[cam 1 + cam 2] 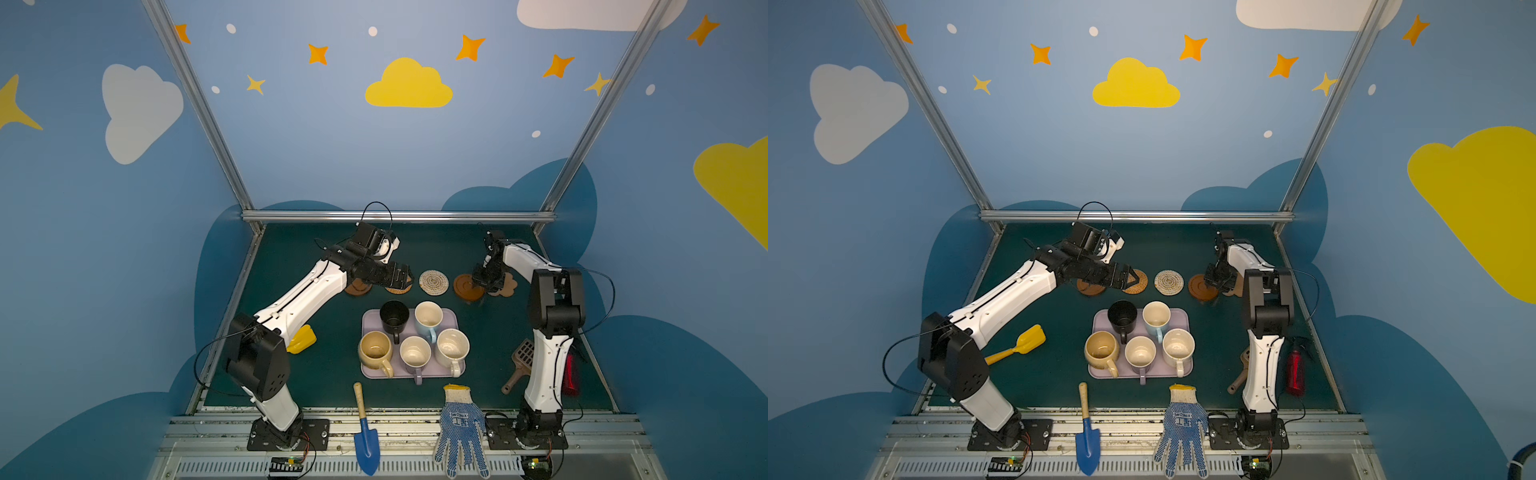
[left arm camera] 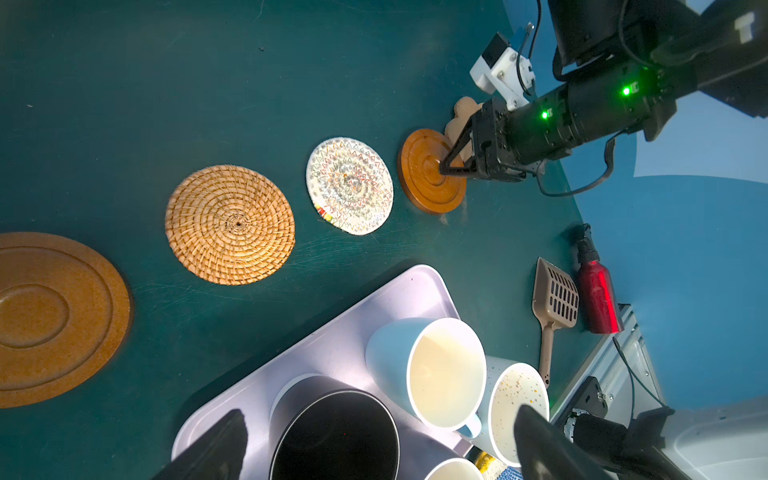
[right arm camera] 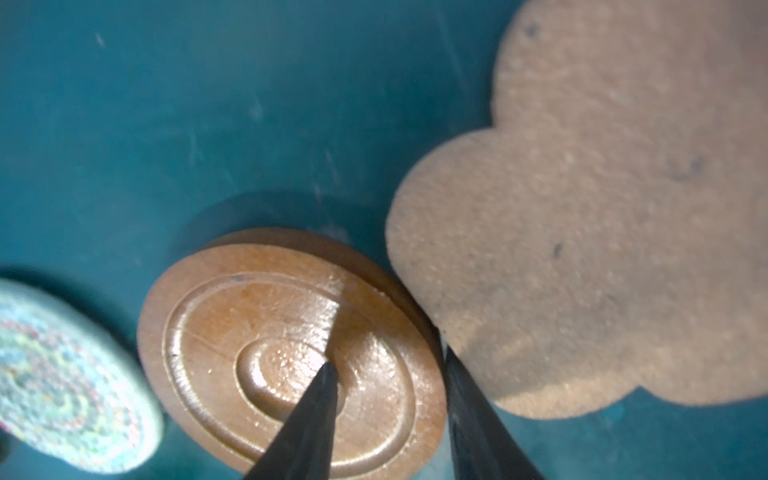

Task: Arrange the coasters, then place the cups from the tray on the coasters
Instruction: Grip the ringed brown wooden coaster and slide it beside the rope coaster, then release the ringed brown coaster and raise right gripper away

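We saw blue walls (image 1: 311, 145) on 3 sides, painted w/ white & yellow clouds (image 1: 408, 85), orange stars (image 1: 470, 47) and pale dots (image 1: 372, 31). Darker blue cloud shapes (image 1: 519, 195) ran along the bottom. Grey metal posts (image 1: 199, 104) rose from the back corners, w/ a crossbar (image 1: 395, 216) btwn them. The table top (image 1: 457, 249) was dark green & scuffed; a metal rail (image 1: 395, 419) edged its near side. Light was even, shadows soft.
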`<state>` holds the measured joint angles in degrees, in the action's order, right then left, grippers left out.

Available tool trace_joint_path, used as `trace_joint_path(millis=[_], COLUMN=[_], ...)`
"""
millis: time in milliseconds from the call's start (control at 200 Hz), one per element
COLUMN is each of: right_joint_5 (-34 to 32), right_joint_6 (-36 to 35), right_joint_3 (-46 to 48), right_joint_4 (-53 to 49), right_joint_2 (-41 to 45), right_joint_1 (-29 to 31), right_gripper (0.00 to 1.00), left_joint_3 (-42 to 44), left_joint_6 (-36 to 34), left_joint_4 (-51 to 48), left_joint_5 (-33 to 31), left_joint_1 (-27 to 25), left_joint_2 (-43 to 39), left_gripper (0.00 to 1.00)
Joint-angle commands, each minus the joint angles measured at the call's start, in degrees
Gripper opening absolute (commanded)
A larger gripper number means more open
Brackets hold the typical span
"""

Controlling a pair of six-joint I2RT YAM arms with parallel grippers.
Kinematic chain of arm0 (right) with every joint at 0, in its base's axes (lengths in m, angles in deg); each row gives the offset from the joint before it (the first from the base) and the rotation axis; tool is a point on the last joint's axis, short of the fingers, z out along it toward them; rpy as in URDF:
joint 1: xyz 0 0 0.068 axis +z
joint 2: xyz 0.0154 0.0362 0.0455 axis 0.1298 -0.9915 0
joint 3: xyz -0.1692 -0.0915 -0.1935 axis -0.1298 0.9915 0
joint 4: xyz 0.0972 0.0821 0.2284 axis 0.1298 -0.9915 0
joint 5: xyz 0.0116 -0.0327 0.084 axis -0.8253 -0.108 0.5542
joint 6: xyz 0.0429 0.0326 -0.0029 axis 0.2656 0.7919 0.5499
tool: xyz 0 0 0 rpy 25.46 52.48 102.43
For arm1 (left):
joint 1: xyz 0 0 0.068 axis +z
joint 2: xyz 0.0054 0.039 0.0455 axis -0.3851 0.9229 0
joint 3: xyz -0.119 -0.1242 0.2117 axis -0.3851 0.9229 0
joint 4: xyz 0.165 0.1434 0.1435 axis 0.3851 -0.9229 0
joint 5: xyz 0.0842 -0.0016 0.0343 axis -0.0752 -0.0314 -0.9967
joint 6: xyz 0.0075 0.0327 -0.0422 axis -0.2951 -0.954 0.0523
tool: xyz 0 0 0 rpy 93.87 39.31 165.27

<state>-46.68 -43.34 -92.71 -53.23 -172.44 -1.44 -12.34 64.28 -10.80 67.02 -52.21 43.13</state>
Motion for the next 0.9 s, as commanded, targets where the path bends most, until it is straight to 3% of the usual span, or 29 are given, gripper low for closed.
trace_joint_path(millis=[0, 235, 350, 435, 896], right_joint_5=[-1.0, 1.6, -0.2, -0.1, 2.8], right_joint_6=[-0.8, -2.1, -2.6, -3.2, -3.2], right_joint_3=[-1.6, -3.0, -1.9, -2.1, 4.2], right_joint_4=[-1.6, -0.6, -0.1, 0.0, 4.0], right_joint_2=[-2.6, -3.9, -2.1, -2.0, 8.3], right_joint_1=[-0.4, -0.3, -0.1, -0.5, -1.1], right_gripper=[0.44, 0.46, 0.59, 0.62, 0.65], left_joint_3=[-1.4, -1.3, -0.8, -0.6, -0.5], left_joint_6=[-0.1, 0.3, 0.5, 0.7, 1.2], left_joint_4=[0.2, 0.6, 1.4, 2.2, 2.6], left_joint_5=[0.6, 1.0, 0.6, 0.7, 1.6], left_joint_1=[0.5, 0.5, 0.5, 0.5, 0.5], left_joint_2=[0.3, 0.1, -0.6, -1.0, -1.2], left_gripper=[1.0, 1.0, 1.0, 1.0, 1.0])
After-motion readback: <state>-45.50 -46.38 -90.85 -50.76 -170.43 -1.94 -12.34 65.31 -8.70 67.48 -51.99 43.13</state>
